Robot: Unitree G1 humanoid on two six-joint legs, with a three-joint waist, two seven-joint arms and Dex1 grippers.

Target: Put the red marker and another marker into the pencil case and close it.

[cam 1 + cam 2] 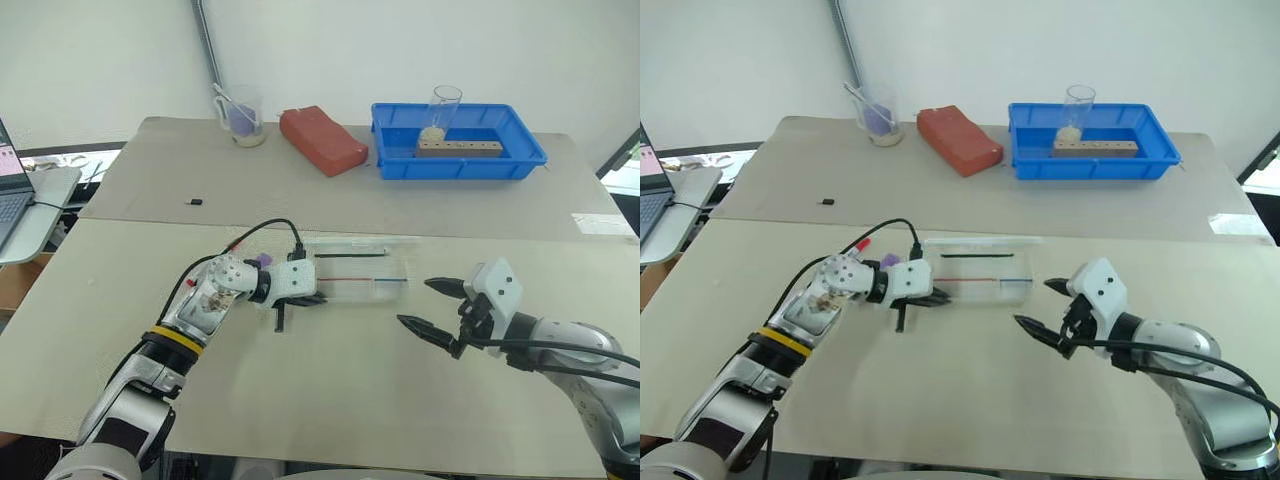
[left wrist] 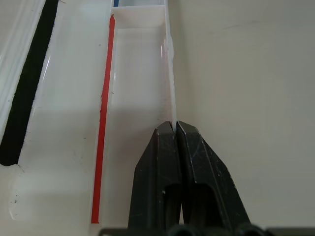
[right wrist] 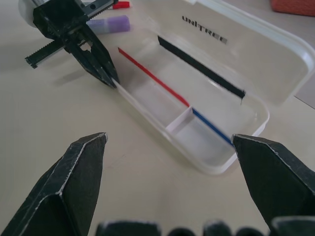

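The pencil case [image 1: 358, 291] lies open mid-table, its lid [image 3: 216, 46] with "UNITREE" lettering folded back. Inside are a thin red strip and a thin blue strip along the top of the divider, and a black strip. My left gripper [image 2: 174, 125] is shut on the case's near wall at its left end; its fingers [image 3: 101, 66] pinch the thin white edge. Behind that hand, outside the case, lie the lavender marker [image 3: 109, 23] and the red marker, of which I see the red cap [image 3: 120, 5]. My right gripper [image 1: 418, 303] hovers open, to the right of the case, with nothing in it.
At the back stand a blue tray [image 1: 460, 160] with a glass and a wooden block, a red brick-like block [image 1: 322, 140] and a cup [image 1: 245, 120]. A small black piece [image 1: 196, 201] lies left of centre. A laptop [image 1: 10, 190] sits on a side table at far left.
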